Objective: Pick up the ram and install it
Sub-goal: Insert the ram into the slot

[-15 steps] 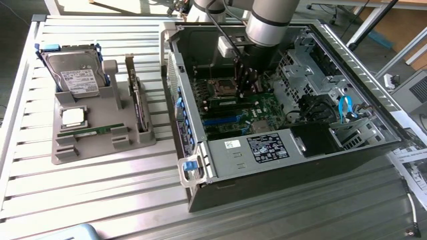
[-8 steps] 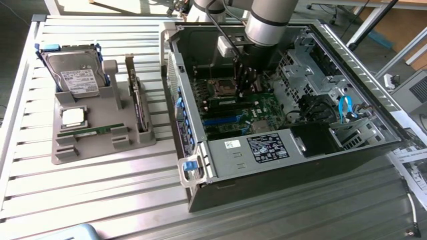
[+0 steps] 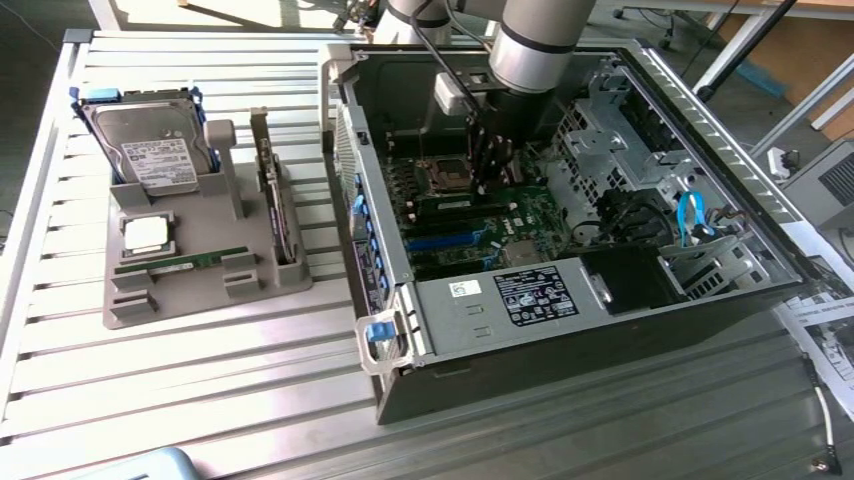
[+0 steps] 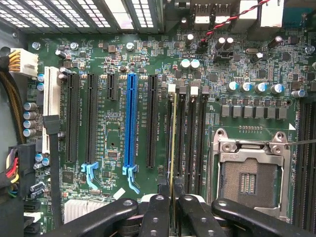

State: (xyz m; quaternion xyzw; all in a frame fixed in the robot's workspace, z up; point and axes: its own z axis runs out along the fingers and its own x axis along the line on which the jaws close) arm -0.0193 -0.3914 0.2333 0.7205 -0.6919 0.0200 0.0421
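Observation:
In the wrist view the ram [image 4: 171, 148] shows edge-on as a thin yellow-green strip pinched between my gripper's [image 4: 172, 191] black fingers [image 4: 157, 210]. It runs along the memory slot with the white latch [image 4: 172, 88], the one closest to the black expansion slots. I cannot tell whether it sits in the slot or just above it. In the exterior view my gripper [image 3: 495, 170] reaches down into the open computer case [image 3: 400, 330], beside the CPU socket [image 3: 447, 175].
A grey tray [image 3: 200, 290] at the exterior view's left holds a hard drive [image 3: 150, 140], a silver CPU chip [image 3: 144, 233], an upright expansion card [image 3: 272, 190] and another green stick [image 3: 180, 263]. Around my gripper are the blue slot [image 4: 131, 118], the empty CPU socket [image 4: 247, 177] and cables [image 3: 690, 215].

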